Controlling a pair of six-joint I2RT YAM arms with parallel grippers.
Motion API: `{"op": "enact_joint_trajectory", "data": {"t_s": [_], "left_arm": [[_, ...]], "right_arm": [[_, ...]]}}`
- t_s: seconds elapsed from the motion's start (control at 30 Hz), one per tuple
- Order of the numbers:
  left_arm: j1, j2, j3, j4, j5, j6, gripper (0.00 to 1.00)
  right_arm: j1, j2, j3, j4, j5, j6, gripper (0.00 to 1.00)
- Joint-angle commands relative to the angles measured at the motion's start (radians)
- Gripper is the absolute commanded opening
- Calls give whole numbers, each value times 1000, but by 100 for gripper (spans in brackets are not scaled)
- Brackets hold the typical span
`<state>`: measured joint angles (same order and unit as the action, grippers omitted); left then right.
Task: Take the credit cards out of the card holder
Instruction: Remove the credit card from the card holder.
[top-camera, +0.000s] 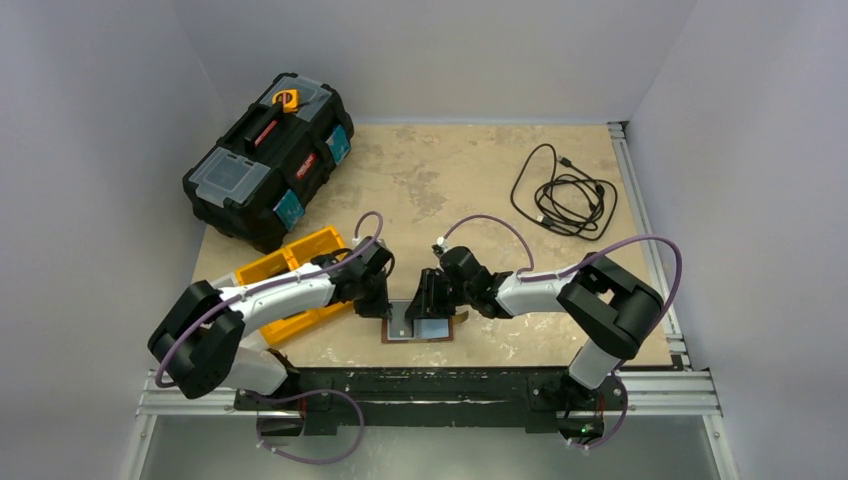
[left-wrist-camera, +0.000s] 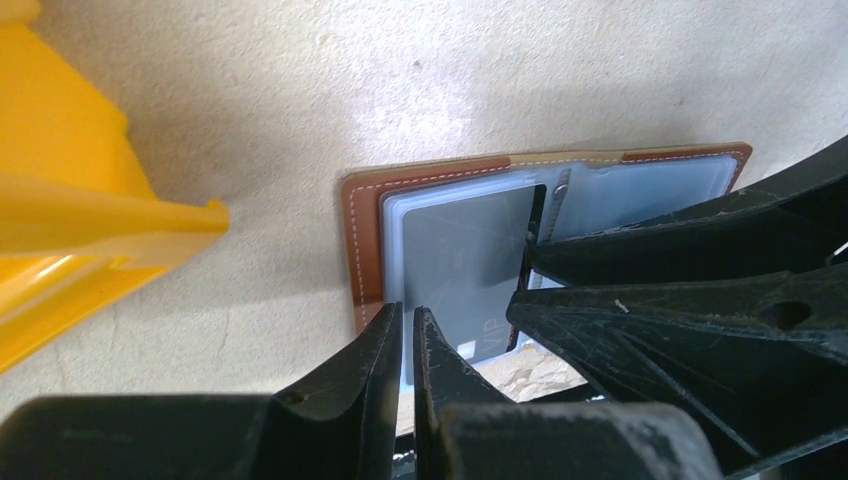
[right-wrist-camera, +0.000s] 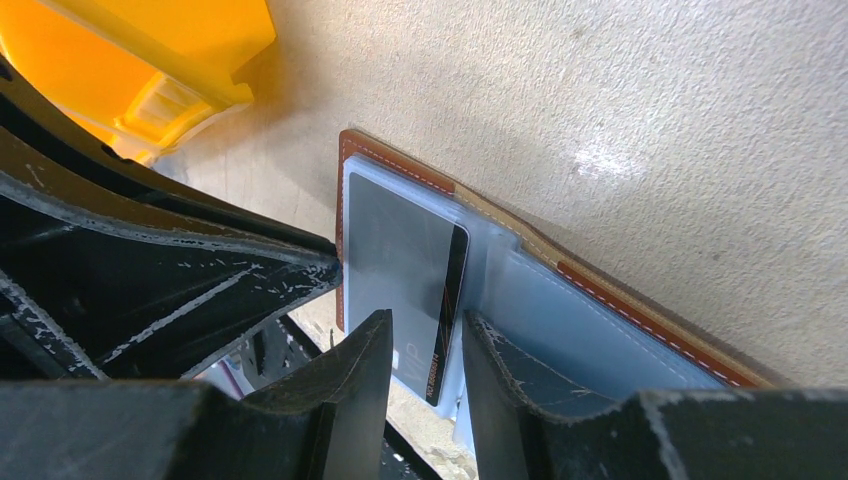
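The brown leather card holder (top-camera: 432, 330) lies open near the table's front edge, its pale grey-blue inside up. A grey card marked VIP (left-wrist-camera: 460, 260) sits in its left sleeve, its near end lying within the sleeve's edge. My left gripper (left-wrist-camera: 408, 312) is at the holder's near left edge (left-wrist-camera: 362, 240), its jaws closed to a thin slit with a pale strip of sleeve between them. My right gripper (right-wrist-camera: 428, 320) is open a little, its fingers on either side of the card's black right edge (right-wrist-camera: 452, 290). Both grippers meet over the holder in the top view, the left (top-camera: 388, 308) and the right (top-camera: 425, 305).
A yellow tray (top-camera: 285, 265) stands just left of the holder and shows in both wrist views (left-wrist-camera: 70, 200) (right-wrist-camera: 150, 60). A black toolbox (top-camera: 265, 165) is at the back left. A coiled black cable (top-camera: 565, 190) lies at the back right.
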<state>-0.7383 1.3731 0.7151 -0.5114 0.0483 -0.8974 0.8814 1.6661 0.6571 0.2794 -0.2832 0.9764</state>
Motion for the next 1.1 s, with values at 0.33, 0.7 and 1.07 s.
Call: {"op": "enact_joint_trajectory", "data": {"t_s": [0.33, 0.7, 1.07], "left_arm": [[-11, 99, -26, 98, 36, -34, 1], [-19, 141, -28, 49, -15, -85, 0], [-19, 165, -37, 31, -30, -118, 0]], "right_arm": [[-13, 49, -29, -9, 21, -20, 33], [-78, 11, -130, 137, -68, 14, 33], [-152, 5, -269, 461, -202, 131, 34]]}}
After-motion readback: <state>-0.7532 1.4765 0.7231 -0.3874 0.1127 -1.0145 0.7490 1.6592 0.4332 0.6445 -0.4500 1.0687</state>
